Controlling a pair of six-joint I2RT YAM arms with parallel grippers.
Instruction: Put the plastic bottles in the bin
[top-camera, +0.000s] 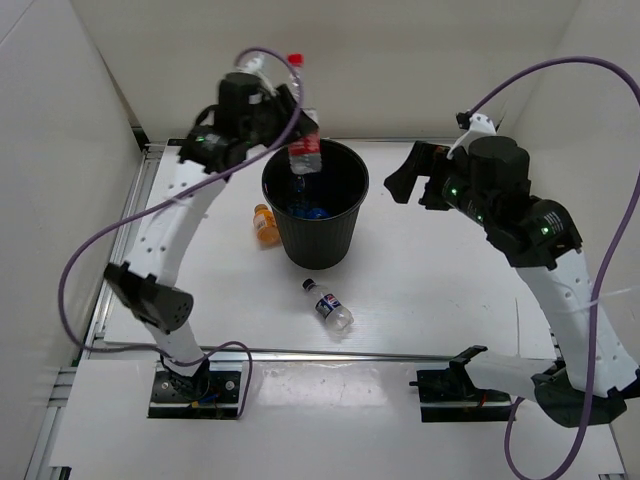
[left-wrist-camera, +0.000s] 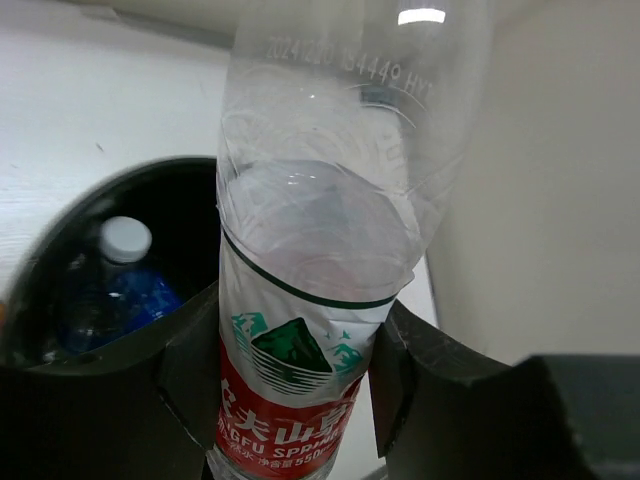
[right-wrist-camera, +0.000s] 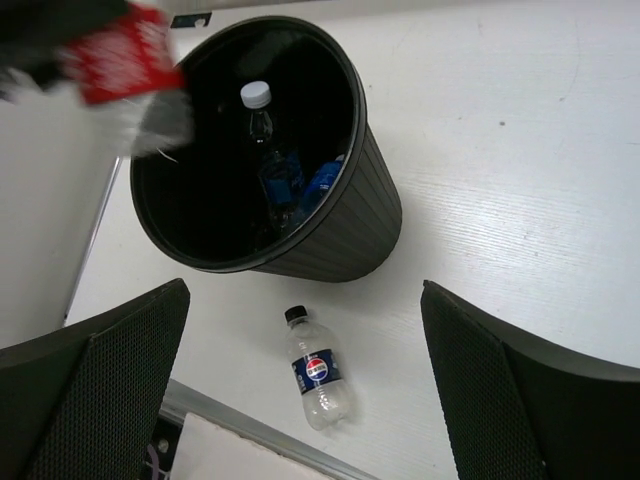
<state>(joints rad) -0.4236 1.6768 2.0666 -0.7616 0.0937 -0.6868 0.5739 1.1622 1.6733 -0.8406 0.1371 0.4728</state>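
Observation:
My left gripper (top-camera: 300, 125) is shut on the red-labelled bottle (top-camera: 303, 150), red cap up, held upright over the far rim of the round black bin (top-camera: 345, 235); the left wrist view shows its fingers (left-wrist-camera: 185, 375) clamping the bottle (left-wrist-camera: 300, 330). Two blue-labelled bottles (right-wrist-camera: 290, 180) lie inside the bin (right-wrist-camera: 370, 225). The dark-labelled bottle (top-camera: 328, 304) lies on the table in front of the bin, also in the right wrist view (right-wrist-camera: 318, 368). The short orange bottle (top-camera: 265, 223) lies against the bin's left side. My right gripper (top-camera: 400, 180) is open and empty, raised right of the bin.
White walls enclose the table (top-camera: 440, 290) at the left, back and right. A metal rail (top-camera: 350, 354) runs along the near edge, and another (top-camera: 125, 235) runs along the left side. Purple cables (top-camera: 75, 270) loop from both arms.

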